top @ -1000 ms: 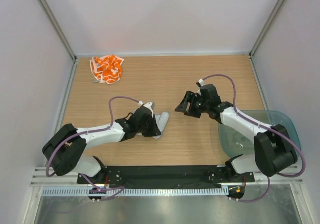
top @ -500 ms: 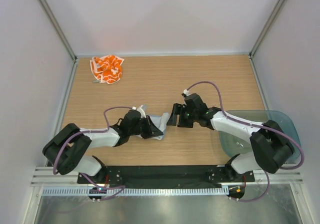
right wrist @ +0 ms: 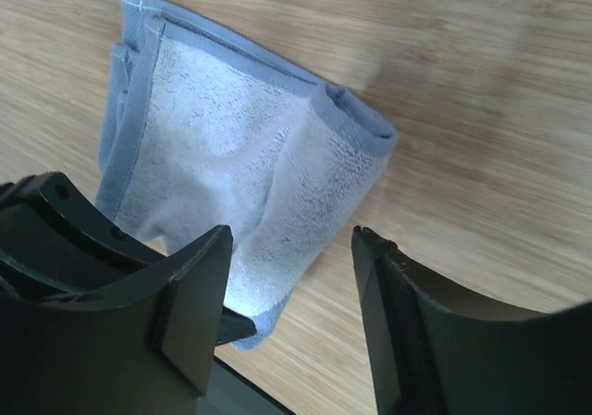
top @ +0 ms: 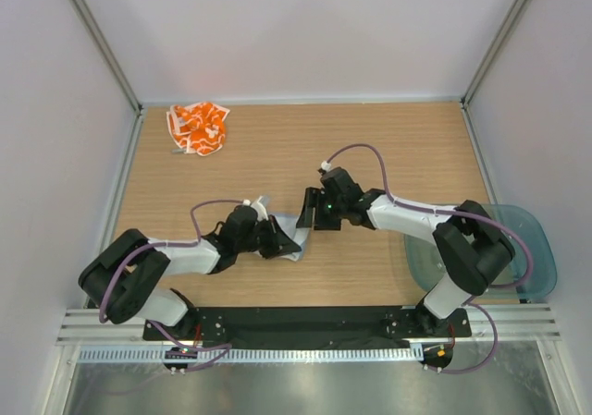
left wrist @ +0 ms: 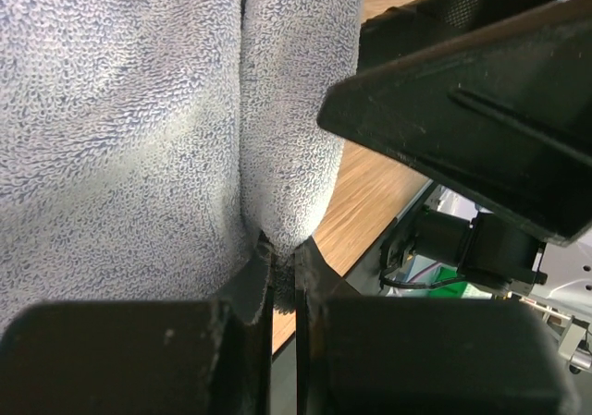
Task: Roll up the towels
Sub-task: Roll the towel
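The left gripper (left wrist: 282,269) was clamped on an edge of the grey-blue towel (right wrist: 242,193), which lay folded but unrolled at mid-table (top: 388,147). The right gripper (right wrist: 291,281) was poised over it, jaws apart, empty. The orange-patterned towel (top: 197,128) lay crumpled in the far-left corner, not yet rolled.

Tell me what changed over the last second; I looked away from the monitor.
The right gripper moved a little left and down to the grey-blue towel and now sits over it with its jaws open. The left gripper stayed in place, shut on that towel's edge. Nothing was newly grasped or released. The orange-patterned towel and the teal tray did not move.
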`<act>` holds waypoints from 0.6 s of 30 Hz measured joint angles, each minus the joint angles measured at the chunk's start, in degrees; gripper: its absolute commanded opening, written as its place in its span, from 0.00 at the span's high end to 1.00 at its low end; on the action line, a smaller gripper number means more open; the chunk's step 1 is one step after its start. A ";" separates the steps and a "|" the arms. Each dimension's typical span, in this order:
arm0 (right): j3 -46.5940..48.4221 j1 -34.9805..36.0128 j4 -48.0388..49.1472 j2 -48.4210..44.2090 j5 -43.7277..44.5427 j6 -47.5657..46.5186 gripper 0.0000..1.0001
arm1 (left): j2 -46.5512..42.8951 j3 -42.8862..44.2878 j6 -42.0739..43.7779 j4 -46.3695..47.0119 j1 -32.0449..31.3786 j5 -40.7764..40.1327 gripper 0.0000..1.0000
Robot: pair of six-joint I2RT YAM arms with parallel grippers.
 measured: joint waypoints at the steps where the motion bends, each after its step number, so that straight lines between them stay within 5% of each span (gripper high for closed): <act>1: 0.57 0.22 -0.04 0.57 0.31 0.00 0.42 | 0.00 -0.15 0.00 0.04 0.00 0.00 1.00; 5: 3.26 1.73 -1.01 3.10 1.88 -0.20 0.60 | 0.02 -0.57 0.17 0.39 0.00 0.02 1.00; 15: 10.51 6.43 -8.90 6.75 6.86 -1.57 0.85 | 0.24 -1.64 1.49 0.79 -0.02 0.00 0.99; 18: 13.16 7.41 -12.63 7.85 8.72 -2.10 0.89 | 0.28 -1.68 2.40 0.35 -0.02 -0.11 0.82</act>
